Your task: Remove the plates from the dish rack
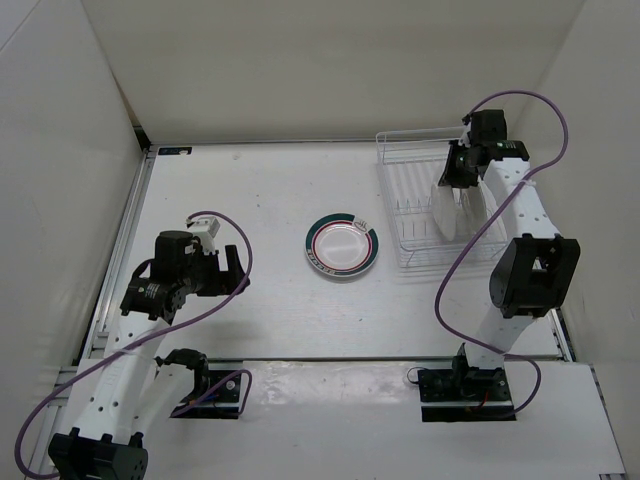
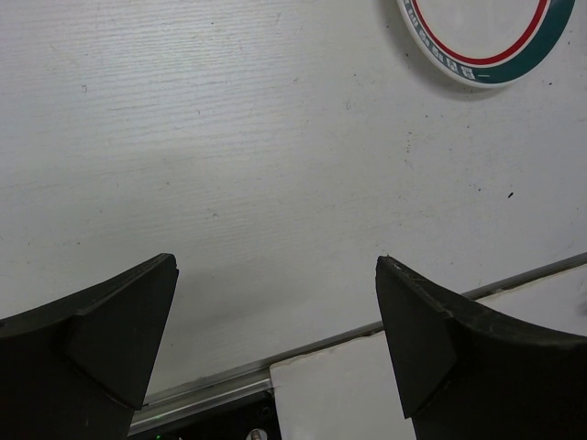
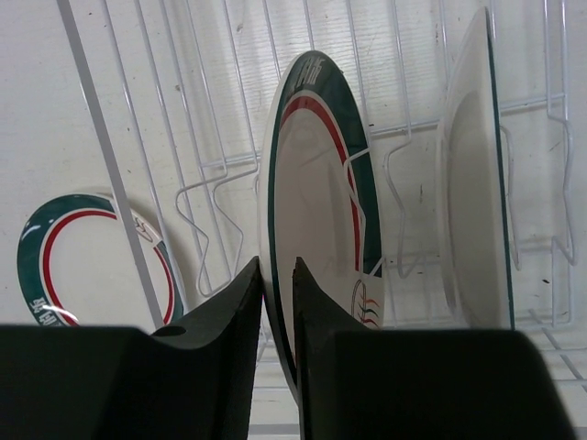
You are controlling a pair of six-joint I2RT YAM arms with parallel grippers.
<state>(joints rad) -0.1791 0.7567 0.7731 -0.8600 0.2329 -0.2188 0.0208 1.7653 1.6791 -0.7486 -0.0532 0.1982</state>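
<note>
Pinching the rim of the first rack plate (image 3: 316, 183), the right gripper (image 3: 278, 275) has its two fingers drawn to a narrow gap, with the plate edge clamped between them. The first rack plate stands upright on edge among the prongs of the dish rack (image 1: 415, 160) and shows a green outer ring and a red inner ring. The second rack plate (image 3: 472, 183) stands upright a few slots to its right, apart from the first and seen nearly edge-on; only a thin green line shows at its rim. The dish rack sits on the far right part of the table (image 1: 250, 190), with the right arm reaching over it from the near side.

The table plate (image 1: 342, 245) lies flat, face up, near the table centre. It is left of the dish rack and not touching it, with the same green and red rings.

The left gripper (image 2: 275, 266) is spread wide with nothing between its fingers. It is over bare table on the near left side, well apart from the table plate
</note>
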